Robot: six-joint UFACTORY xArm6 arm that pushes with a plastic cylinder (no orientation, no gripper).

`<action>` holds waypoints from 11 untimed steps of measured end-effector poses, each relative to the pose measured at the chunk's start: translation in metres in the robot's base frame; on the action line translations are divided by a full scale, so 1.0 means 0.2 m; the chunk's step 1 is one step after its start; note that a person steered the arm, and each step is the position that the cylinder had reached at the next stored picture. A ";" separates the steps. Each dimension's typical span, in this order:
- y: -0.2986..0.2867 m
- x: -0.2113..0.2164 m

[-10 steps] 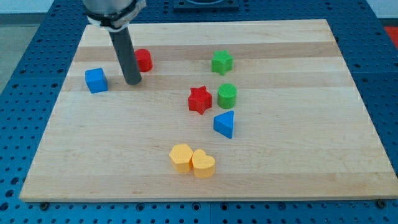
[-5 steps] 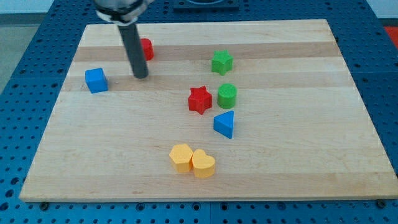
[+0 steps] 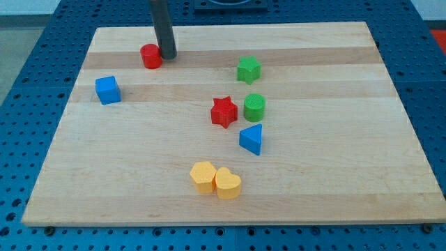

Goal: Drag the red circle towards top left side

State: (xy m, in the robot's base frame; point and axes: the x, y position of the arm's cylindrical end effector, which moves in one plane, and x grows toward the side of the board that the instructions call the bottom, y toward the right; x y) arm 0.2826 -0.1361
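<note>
The red circle point(image 3: 150, 56) lies near the top left of the wooden board point(image 3: 334, 167). My tip point(image 3: 168, 56) stands right against its right side, touching it. The dark rod rises from there out of the view's top.
A blue cube point(image 3: 107, 90) sits at the left below the red circle. A green star point(image 3: 248, 70), a red star point(image 3: 224, 111), a green cylinder point(image 3: 254, 107) and a blue triangle point(image 3: 251, 139) cluster mid-board. Two yellow blocks, a hexagon point(image 3: 203, 176) and a heart point(image 3: 228, 184), lie near the bottom.
My tip went from the red circle's left, round below it, to its right side. The red circle has moved up and to the left.
</note>
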 end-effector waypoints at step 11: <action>-0.12 0.04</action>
State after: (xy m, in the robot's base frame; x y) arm 0.2911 -0.1604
